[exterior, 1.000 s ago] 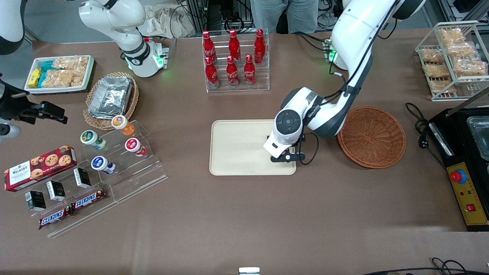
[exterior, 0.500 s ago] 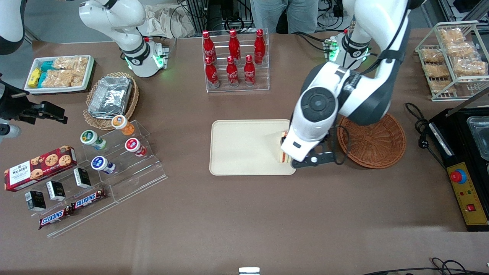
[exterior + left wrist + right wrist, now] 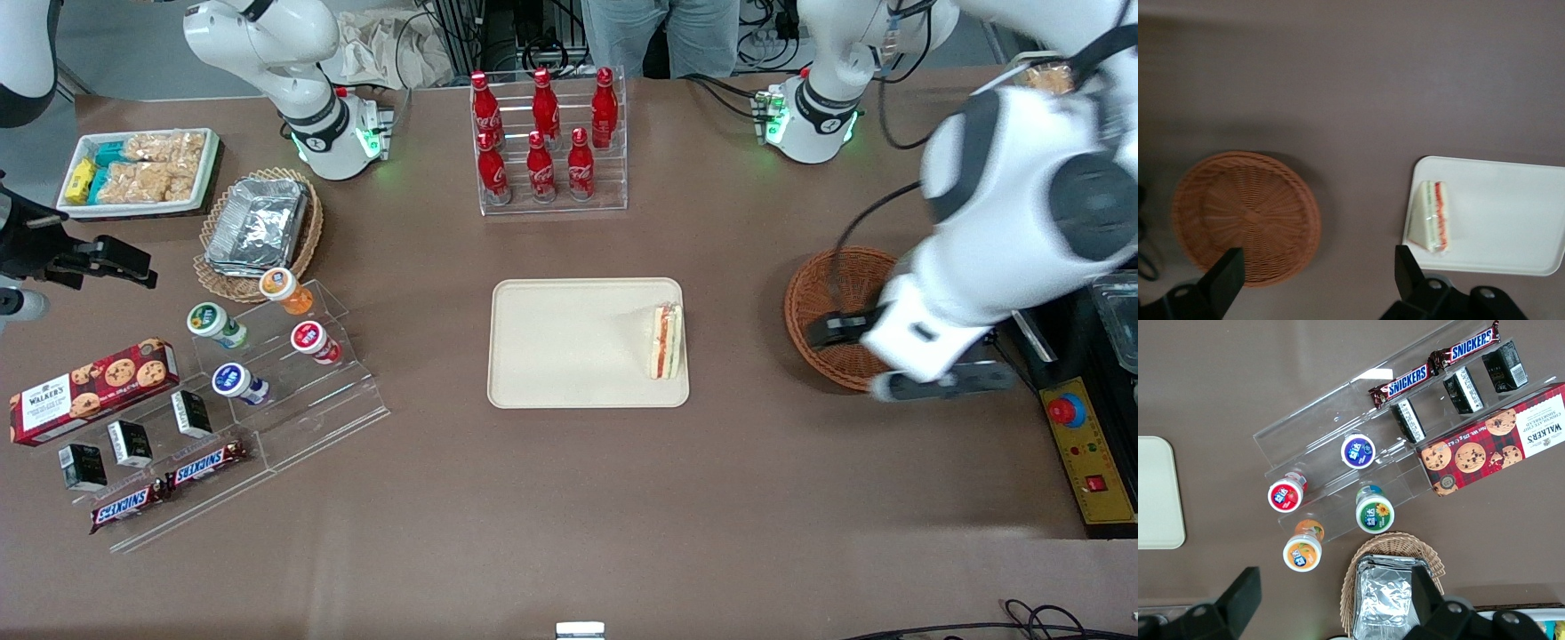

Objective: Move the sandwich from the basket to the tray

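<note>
The sandwich (image 3: 665, 342) (image 3: 1431, 217), a white wedge with red-orange filling, lies on the cream tray (image 3: 569, 342) (image 3: 1511, 220), close to the tray edge nearest the basket. Nothing lies in the reddish-brown wicker basket (image 3: 831, 293) (image 3: 1245, 217), and in the front view the arm covers part of it. My gripper (image 3: 1317, 273) (image 3: 920, 351) hangs high above the table over the basket's edge. It is open, with its fingers wide apart and nothing between them, well clear of the sandwich.
A black appliance with a red button (image 3: 1080, 427) and a cable (image 3: 973, 293) sit beside the basket at the working arm's end. A rack of red bottles (image 3: 547, 142) stands farther from the camera than the tray. A snack rack (image 3: 1058, 133) and an acrylic stand (image 3: 267, 356) flank the table.
The gripper let go of the sandwich on the tray, rose, and swung away over the basket toward the working arm's end. The sandwich stays on the tray.
</note>
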Controlling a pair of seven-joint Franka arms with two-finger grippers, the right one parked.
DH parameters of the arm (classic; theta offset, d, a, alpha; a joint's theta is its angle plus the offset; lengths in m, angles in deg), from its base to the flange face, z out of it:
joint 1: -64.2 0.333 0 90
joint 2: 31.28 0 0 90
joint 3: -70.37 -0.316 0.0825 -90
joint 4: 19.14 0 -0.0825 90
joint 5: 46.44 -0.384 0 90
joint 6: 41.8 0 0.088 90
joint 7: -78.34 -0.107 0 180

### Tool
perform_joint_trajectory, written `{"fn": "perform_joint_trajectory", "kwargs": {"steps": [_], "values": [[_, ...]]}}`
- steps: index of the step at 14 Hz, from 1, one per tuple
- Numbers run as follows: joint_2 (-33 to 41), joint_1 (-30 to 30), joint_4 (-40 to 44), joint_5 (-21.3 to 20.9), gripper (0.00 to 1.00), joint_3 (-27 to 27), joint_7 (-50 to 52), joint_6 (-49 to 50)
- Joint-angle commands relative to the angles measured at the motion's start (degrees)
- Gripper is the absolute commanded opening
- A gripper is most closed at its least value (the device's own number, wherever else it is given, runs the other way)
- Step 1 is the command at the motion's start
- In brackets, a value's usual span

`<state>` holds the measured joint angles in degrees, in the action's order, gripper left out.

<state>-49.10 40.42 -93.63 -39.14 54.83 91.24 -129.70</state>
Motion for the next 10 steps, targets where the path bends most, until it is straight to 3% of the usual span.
{"fn": "perform_joint_trajectory", "kwargs": {"steps": [1, 6, 8, 10], "values": [[5.23, 3.0, -1.53, 1.23, 1.0, -3.89, -7.86, 3.08], [15.25, 15.84, -6.62, 0.35, 1.0, 7.68, -9.29, 5.11], [17.02, 23.21, -7.08, -0.17, 1.0, 16.11, -9.2, 7.3], [16.85, 26.06, -6.64, -1.57, 1.0, 20.18, -9.2, 7.48]]}}
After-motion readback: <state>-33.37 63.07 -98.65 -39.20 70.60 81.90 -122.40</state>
